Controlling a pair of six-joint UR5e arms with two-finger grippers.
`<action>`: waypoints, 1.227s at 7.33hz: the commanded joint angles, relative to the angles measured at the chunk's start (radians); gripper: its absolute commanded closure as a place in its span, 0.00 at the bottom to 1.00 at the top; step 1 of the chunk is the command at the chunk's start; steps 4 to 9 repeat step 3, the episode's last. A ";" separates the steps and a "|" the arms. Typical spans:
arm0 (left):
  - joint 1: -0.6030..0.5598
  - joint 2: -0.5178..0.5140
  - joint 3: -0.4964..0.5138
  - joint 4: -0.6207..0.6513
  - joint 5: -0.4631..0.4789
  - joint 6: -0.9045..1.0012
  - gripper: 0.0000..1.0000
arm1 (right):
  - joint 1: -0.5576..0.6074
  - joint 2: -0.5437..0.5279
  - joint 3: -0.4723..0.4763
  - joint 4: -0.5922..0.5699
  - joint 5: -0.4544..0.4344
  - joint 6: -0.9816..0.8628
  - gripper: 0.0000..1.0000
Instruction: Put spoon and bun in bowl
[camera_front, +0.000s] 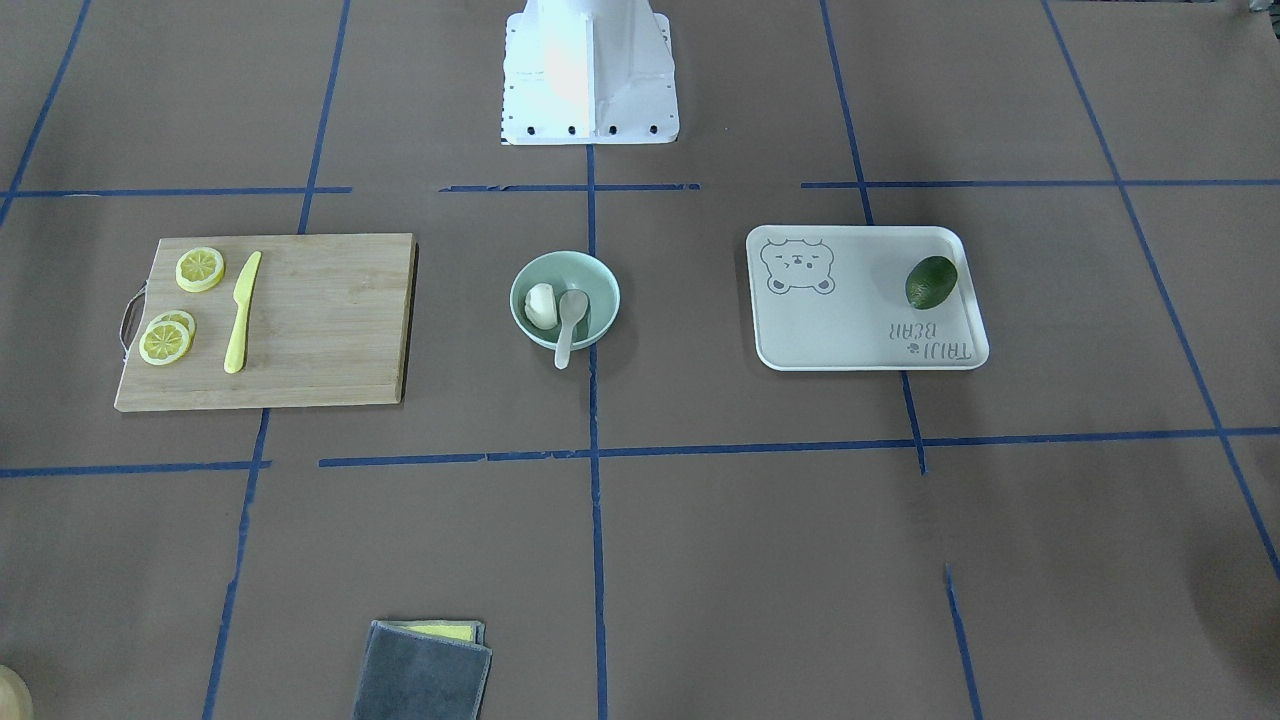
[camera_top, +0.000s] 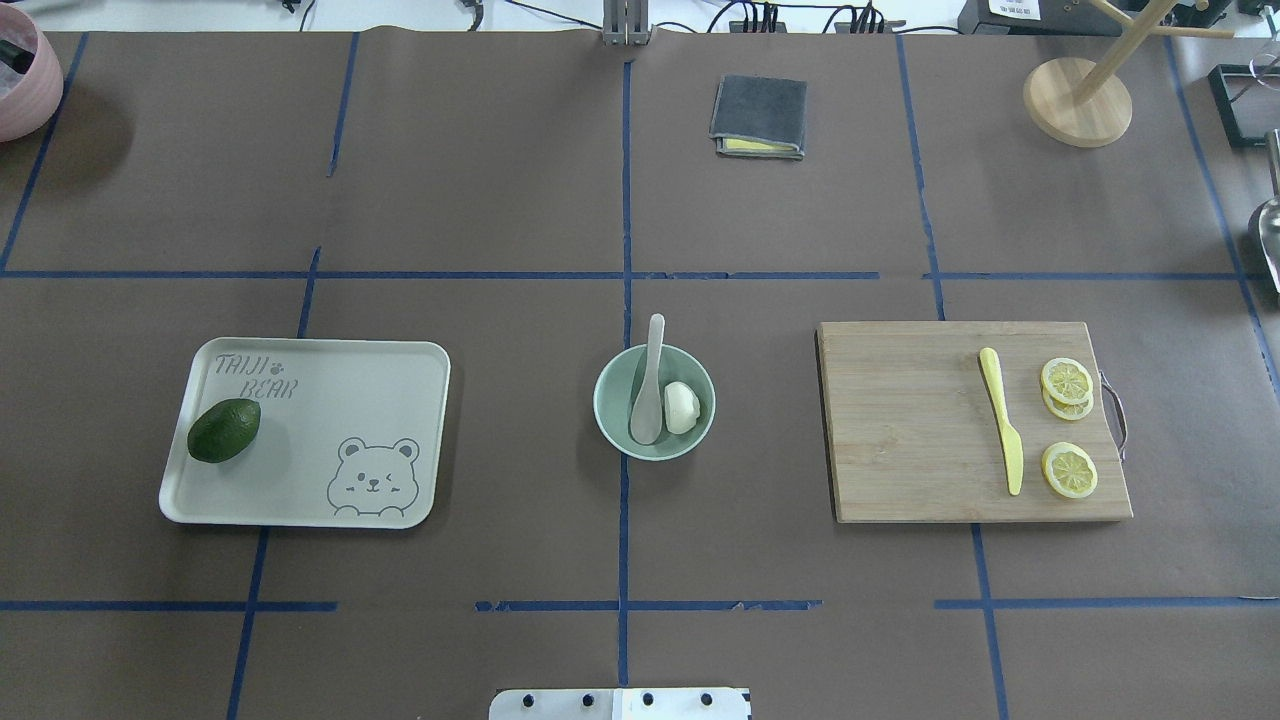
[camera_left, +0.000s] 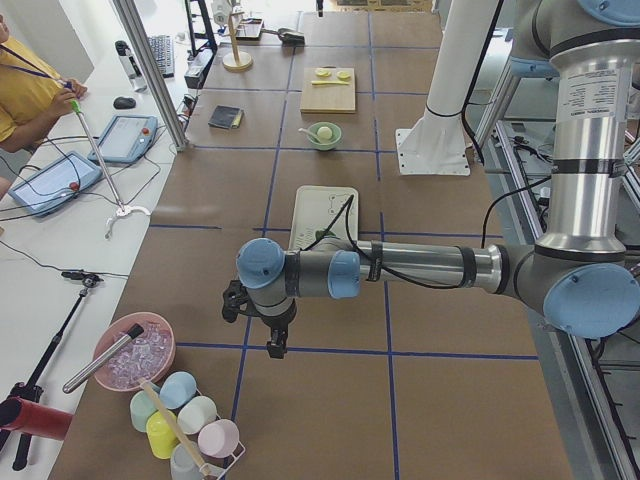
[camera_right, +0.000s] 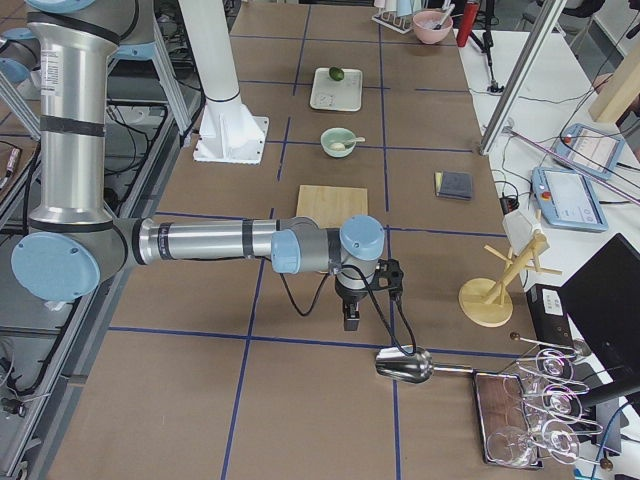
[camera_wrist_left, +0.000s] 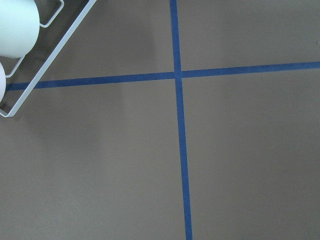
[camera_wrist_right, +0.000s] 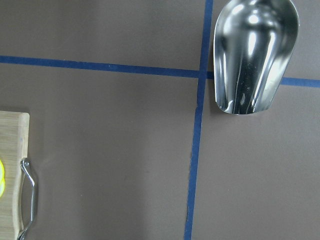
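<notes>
At the middle of the overhead view, the bowl (camera_top: 612, 425) sits on the brown table cover. The bun (camera_top: 682, 407) lies inside it on the frame's right. The spoon (camera_top: 650, 390) lies just beside the bun, its scoop down in the bowl and its handle leaning over the rim toward the top of the frame.

Both arms are well away from the bowl and show only in the side views. The left gripper (camera_left: 272, 338) hangs in the lower middle of the exterior left view, pointing down over the table cover near a crossing of blue tape lines. How far its fingers are spread cannot be told. The right gripper (camera_right: 350, 316) hangs the same way in the centre of the exterior right view, near a metal scoop (camera_wrist_right: 254, 55) that lies on the table. Its fingers cannot be judged either. Neither wrist view shows any fingertips.

Left of the bowl in the overhead view, a white tray (camera_top: 330, 400) carries an avocado (camera_top: 224, 430). To the right, a cutting board (camera_top: 900, 440) holds a yellow knife (camera_top: 1002, 420) and lemon slices (camera_top: 1068, 470).
</notes>
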 joint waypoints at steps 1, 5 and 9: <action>-0.001 -0.004 -0.002 0.005 0.000 0.000 0.00 | 0.000 0.000 0.000 0.001 -0.001 0.000 0.00; 0.000 -0.017 0.000 0.002 0.002 0.002 0.00 | 0.000 0.000 0.000 0.001 0.003 0.000 0.00; 0.000 -0.017 0.000 0.002 0.002 0.002 0.00 | 0.000 0.000 0.000 0.001 0.003 0.000 0.00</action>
